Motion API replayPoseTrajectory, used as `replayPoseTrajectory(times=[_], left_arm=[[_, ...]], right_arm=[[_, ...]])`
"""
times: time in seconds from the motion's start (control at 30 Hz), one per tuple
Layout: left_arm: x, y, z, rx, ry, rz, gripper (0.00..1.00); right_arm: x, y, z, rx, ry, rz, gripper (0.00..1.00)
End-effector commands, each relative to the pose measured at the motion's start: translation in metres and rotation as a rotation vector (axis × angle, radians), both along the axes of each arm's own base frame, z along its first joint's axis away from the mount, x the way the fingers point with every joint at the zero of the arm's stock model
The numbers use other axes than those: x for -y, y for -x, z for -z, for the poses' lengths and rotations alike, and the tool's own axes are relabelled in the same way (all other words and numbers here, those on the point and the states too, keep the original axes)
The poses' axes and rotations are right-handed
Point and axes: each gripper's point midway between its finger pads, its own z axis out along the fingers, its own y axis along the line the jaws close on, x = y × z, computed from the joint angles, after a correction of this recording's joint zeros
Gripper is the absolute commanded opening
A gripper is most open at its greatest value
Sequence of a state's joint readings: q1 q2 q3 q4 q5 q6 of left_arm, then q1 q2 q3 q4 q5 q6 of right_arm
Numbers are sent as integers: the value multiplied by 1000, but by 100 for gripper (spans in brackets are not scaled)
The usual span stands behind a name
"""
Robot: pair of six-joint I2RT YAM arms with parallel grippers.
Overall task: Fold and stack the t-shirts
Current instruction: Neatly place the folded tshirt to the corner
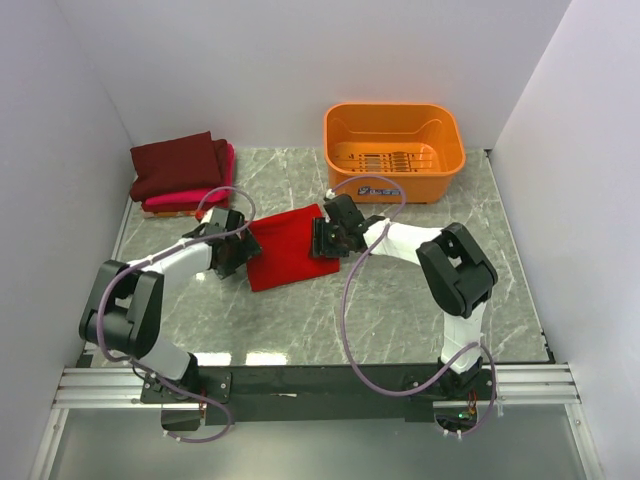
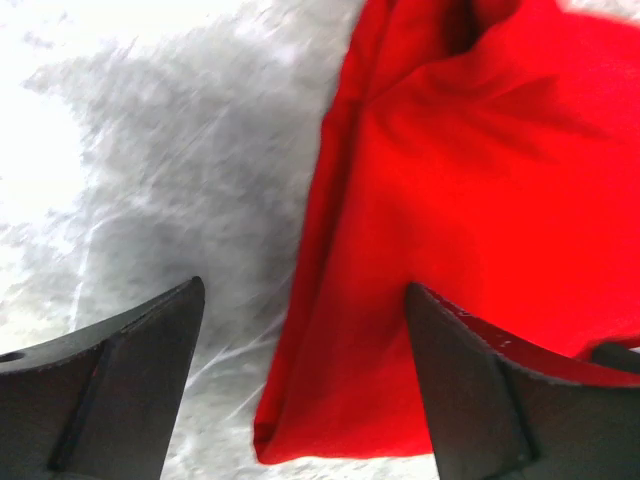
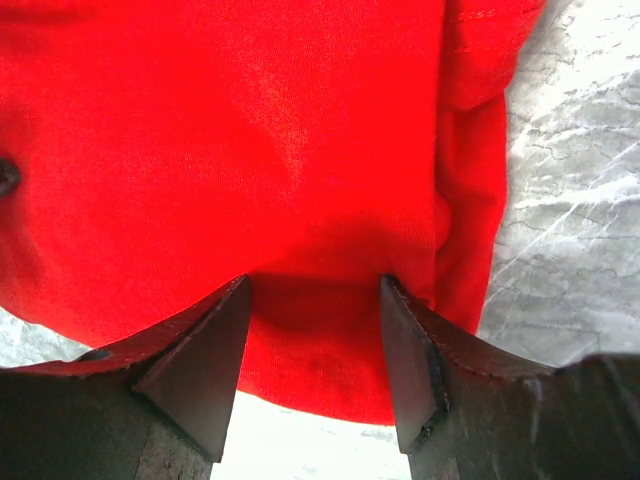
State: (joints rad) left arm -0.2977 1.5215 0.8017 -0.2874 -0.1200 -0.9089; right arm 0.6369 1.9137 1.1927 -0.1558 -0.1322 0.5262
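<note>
Red t-shirt (image 1: pixel 285 255), left pincer (image 2: pixel 302 290) wide, right pincer (image 3: pixel 315 282) half-open

Left arm (image 1: pixel 150 290): base at near left, elbow folded low and out to the left, forearm reaching far and right toward table centre. Left gripper (image 1: pixel 232 250) (image 2: pixel 302 290) pointed down, dark fingers (image 2: pixel 120 380) spread wide.

Right arm (image 1: pixel 455 270): base at near right, elbow raised above it, forearm stretched left toward centre. Right gripper (image 1: pixel 326 238) (image 3: pixel 315 282) angled down, jaws parted, gap narrower than the left's.

The two grippers face each other across the middle, near but apart.
</note>
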Motion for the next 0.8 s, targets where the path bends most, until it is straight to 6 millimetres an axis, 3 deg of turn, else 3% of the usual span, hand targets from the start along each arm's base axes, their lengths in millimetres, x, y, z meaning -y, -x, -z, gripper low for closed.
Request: replayPoseTrajectory(times=[0.0,0.03,0.07,0.27,0.43,0.47,0.53,0.6,0.63,0.7,0.73,0.77], left_arm=[[7,-23,-8,53,16,24,86],[9,-25,-7,55,17,28,84],[10,-28,-5,59,17,38,75],[17,-26,19,-2,-6,94,46],[21,-24,36,-52,-101,129,34],[19,-24,38,-58,-121,129,20],[17,-26,41,-77,-151,124,1],[13,-34,37,-66,-191,115,1],[10,-34,35,-69,-215,112,1],[4,-46,17,-15,-280,91,1],[1,-49,10,0,-305,85,1],[-2,-50,3,7,-337,95,1]], right_arm=[[5,-2,-1,11,2,17,62],[5,-1,-4,15,-4,15,62],[4,-1,-11,27,-18,10,62],[8,2,-45,92,-57,18,62],[17,8,-67,126,-96,44,62],[21,10,-75,143,-106,52,62],[31,10,-91,187,-117,84,62],[46,15,-92,203,-91,122,63],[53,16,-108,244,-102,143,63],[79,17,-107,280,-38,226,64],[89,19,-121,319,-38,261,64],[112,18,-118,338,33,334,65]])
